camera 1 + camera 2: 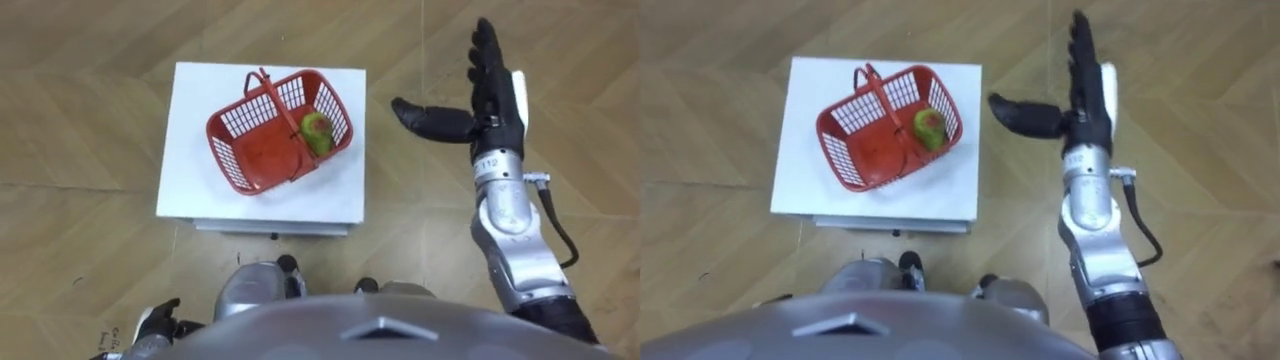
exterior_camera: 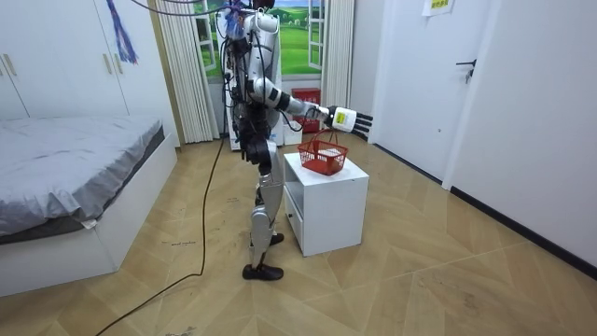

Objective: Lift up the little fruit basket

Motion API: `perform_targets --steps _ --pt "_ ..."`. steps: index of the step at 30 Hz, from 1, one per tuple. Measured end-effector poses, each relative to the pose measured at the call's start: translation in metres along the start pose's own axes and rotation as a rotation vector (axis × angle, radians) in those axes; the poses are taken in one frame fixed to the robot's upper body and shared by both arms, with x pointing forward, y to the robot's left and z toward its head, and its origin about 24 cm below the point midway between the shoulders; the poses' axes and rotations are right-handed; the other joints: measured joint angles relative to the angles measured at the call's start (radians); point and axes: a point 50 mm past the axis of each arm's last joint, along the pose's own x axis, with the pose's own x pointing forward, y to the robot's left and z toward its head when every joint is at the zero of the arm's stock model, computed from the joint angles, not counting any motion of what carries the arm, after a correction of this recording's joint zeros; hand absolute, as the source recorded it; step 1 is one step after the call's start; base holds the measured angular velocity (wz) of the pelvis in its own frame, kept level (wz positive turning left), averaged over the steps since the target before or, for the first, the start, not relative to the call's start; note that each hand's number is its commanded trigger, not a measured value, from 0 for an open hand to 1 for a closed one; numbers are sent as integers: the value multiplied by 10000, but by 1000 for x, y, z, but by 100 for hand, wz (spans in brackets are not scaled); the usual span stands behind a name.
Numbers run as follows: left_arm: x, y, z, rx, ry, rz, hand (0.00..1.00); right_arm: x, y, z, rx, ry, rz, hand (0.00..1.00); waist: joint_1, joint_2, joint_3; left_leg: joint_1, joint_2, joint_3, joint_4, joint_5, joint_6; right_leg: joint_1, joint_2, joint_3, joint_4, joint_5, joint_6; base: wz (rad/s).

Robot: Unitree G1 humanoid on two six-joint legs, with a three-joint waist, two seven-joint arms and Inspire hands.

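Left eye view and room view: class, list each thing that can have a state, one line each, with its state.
red basket: upright on the white cabinet, handle raised, unheld.
green-red fruit: lying inside the basket, by its right wall.
right hand: open, fingers straight, right of the cabinet, apart from the basket.
left hand: low at the robot's left side.
door: shut.

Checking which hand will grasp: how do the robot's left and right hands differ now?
The right hand is raised beside the white table, fingers straight, thumb pointing toward the red basket; the left hand hangs low by the robot's side. Shared: neither touches the basket.
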Motion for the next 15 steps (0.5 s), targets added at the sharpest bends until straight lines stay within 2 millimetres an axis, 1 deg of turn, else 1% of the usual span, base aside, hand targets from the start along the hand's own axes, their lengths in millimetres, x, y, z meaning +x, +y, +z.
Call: perform_targets --steps 1,2,3,4,6,7,9,10,11,12,13,15 --pt "0 0 1 -15 -59 14 0 -1 -3 -6 -137 244 -113 0 -42 -12 -9 72 -9 35 -62 0 0 40 -7 20 -3 -6 9 -10" --pt "0 0 2 -22 -117 15 0 -5 -7 -19 -390 762 -322 0 -91 -19 -10 228 -33 47 -135 0 0 167 -23 31 -22 -22 31 -6" --pt "0 0 2 -18 -134 15 0 -10 -10 -33 -616 1310 -514 0 -165 -27 -34 372 -63 54 -189 -2 -3 271 -41 59 -25 -58 67 -3" --pt "0 0 3 -23 -168 19 0 -13 -12 -39 -737 1564 -606 0 -182 -29 -34 434 -79 63 -233 -3 -3 312 -50 84 -28 -75 71 -5" --pt "0 0 4 -39 -219 162 0 -26 -19 -68 -1325 2719 -784 0 -254 -56 -52 545 -113 67 -290 -4 -3 397 -64 112 -52 -84 76 -4" --pt "0 -1 5 -43 -250 174 0 -30 -21 -76 -1451 3078 -821 0 -279 -60 -59 566 -119 66 -304 -3 -2 417 -66 112 -58 -85 77 0" --pt "-1 -1 1 -32 -184 172 0 -47 -30 -98 -1736 4191 -955 0 -269 -60 -76 625 -144 58 -323 -8 -5 507 -70 122 -176 -85 79 0" --pt "-2 -1 -1 -16 -147 176 0 -50 -31 -102 -1786 4420 -950 0 -287 -56 -84 649 -143 52 -326 -12 -10 521 -68 122 -170 -85 79 -5" --pt "-2 -1 -3 9 -103 175 0 -57 -34 -111 -1909 4873 -913 0 -299 -57 -107 689 -135 42 -332 -22 -26 537 -62 123 -166 -86 79 -4" --pt "-3 -2 -4 -51 -101 168 0 -64 -36 -120 -2002 5383 -820 0 -347 -49 -109 735 -132 21 -330 -27 -33 582 -55 122 -170 -86 78 0" --pt "-3 -2 -3 -120 -105 166 0 -68 -37 -125 -2047 5646 -783 0 -373 -44 -110 761 -132 6 -329 -30 -34 615 -54 116 -173 -86 78 4" --pt "-3 -4 -3 -235 -117 142 0 -79 -40 -138 -2083 6501 -607 0 -382 -21 -144 812 -143 -36 -324 -39 -37 688 -55 102 -189 -108 78 2"
